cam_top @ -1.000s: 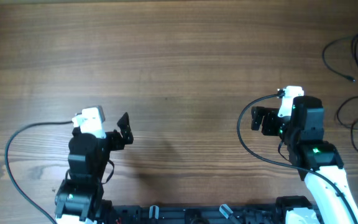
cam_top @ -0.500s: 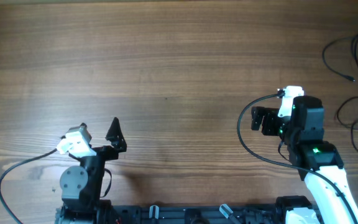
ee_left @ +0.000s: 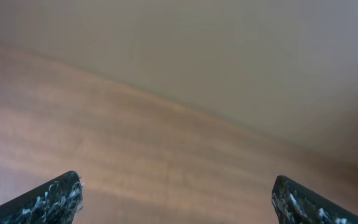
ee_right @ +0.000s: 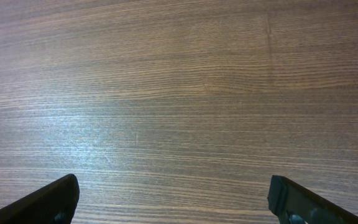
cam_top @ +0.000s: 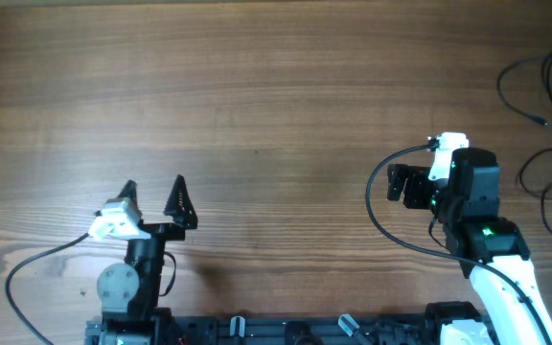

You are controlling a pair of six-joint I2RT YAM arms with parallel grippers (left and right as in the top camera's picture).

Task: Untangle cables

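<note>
Both claws spread wide, holding nothing.
Your left gripper (cam_top: 152, 188) and right gripper (cam_top: 393, 184) sit over the table (cam_top: 276, 86); cables (cam_top: 540, 121) lie loose at its right edge.

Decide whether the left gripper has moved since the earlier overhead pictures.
Yes. The left gripper has swung leftward, farther from the small dark speck in the table, and now points at the far edge, open.

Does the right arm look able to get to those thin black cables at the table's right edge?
Probably yes. The cables lie near it with only bare table between, but the open right gripper points away from them, so it would have to turn first.
</note>
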